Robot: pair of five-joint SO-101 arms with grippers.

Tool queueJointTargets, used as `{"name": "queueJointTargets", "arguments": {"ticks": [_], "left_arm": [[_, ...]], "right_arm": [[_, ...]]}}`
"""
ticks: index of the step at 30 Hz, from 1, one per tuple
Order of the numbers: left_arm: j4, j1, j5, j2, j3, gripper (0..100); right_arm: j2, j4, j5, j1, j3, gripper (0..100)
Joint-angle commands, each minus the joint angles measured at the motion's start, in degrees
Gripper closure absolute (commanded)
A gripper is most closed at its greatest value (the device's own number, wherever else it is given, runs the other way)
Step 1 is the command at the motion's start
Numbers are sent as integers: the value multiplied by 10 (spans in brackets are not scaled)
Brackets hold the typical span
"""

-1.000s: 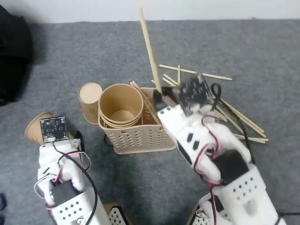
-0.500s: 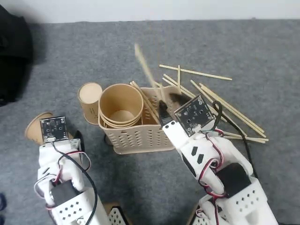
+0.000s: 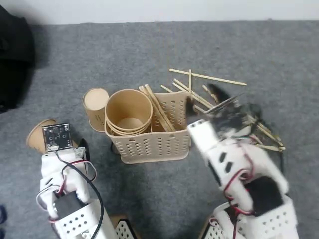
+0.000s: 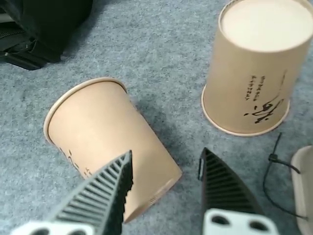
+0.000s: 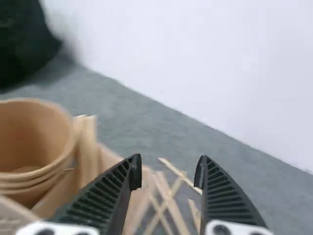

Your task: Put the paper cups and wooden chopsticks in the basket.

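Observation:
A beige slotted basket (image 3: 149, 144) holds stacked paper cups (image 3: 128, 112) and several wooden chopsticks (image 3: 160, 108) leaning inside. Another cup (image 3: 95, 105) stands upside down against the basket's left side. A third cup (image 4: 107, 147) lies on its side on the carpet, and my left gripper (image 4: 166, 171) hovers open just over it, not touching. Loose chopsticks (image 3: 207, 77) lie scattered to the right of the basket. My right gripper (image 5: 167, 171) is open and empty above the basket's right end, facing those loose chopsticks (image 5: 166, 196).
Grey carpet covers the floor, with a white wall (image 5: 195, 58) at the far side. A black bag (image 3: 15, 50) sits at the far left. The left arm (image 3: 60, 139) stands near the lying cup (image 3: 36, 134).
The right gripper let go of the chopstick it held upright; that stick now lies in the basket. The right arm swung right toward the loose chopsticks. The left arm stayed still.

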Motion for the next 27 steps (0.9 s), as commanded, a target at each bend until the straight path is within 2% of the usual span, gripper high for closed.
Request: {"name": "queueJointTargets", "arguments": {"ticks": [1, 4, 11, 19, 27], "left_arm": [[-14, 4, 2, -6, -4, 794], [-14, 4, 2, -6, -4, 794], [-14, 4, 2, -6, -4, 794], [-14, 4, 2, -6, -3, 794], [-14, 4, 2, -6, -3, 794]], "right_arm": [[47, 63, 18, 58, -128, 818], [95, 108, 43, 94, -214, 818], [204, 145, 47, 152, -398, 819], [380, 240, 50, 185, -643, 819], [524, 365, 164, 204, -818, 819]]}}
